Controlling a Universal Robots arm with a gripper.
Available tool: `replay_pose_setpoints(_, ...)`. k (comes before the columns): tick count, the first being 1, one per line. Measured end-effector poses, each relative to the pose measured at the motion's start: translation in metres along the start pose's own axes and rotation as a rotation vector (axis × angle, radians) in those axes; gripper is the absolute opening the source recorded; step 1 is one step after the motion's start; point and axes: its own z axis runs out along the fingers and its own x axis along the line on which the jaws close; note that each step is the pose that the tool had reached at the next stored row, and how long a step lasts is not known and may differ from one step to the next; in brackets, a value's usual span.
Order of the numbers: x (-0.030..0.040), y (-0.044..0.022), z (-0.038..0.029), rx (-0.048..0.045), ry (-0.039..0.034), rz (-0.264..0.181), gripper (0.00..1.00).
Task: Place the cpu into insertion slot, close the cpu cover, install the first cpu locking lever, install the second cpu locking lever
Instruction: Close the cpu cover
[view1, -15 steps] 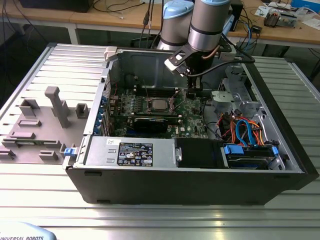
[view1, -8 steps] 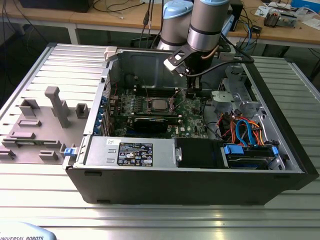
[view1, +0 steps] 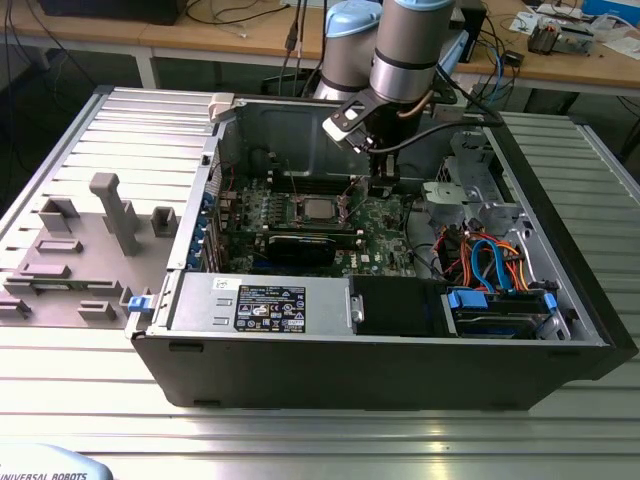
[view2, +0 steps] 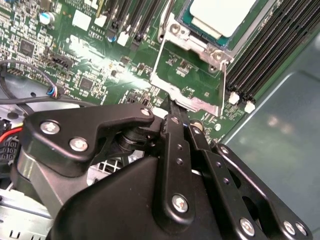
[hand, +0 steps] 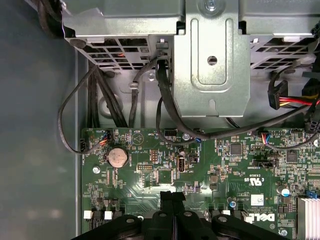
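Exterior view: the black hand (view1: 382, 188) hangs just to the exterior view's right of the dull silver cpu (view1: 320, 208). Second wrist view: the cpu (view2: 220, 14) sits in the bright-framed insertion slot (view2: 176, 31), and the thin windowed cpu cover (view2: 197, 106) lies open. First wrist view: the hand (hand: 172, 196) is clenched and empty over the green motherboard (hand: 150, 165).

— How many of each do you count?
— One cpu (view2: 220, 15), one cpu cover (view2: 200, 106), one coin battery (hand: 117, 156), all on one green motherboard (hand: 125, 200), inside one open computer case (view1: 350, 375). And on my arm (view1: 405, 50), one gripper (hand: 172, 196).
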Motion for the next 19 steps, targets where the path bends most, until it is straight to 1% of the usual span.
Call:
replay_pose_setpoints(11,0.0,-0.0031,0.0,0.0,0.0,0.0,0.11)
replay_pose_setpoints(13,0.0,-0.0048,0.0,0.0001,0.0,0.0,0.11)
replay_pose_setpoints(16,0.0,-0.0094,-0.0001,0.0,0.0,0.0,0.11)
replay_pose_setpoints(19,0.0,-0.0116,-0.0001,0.0,0.0,0.0,0.11)
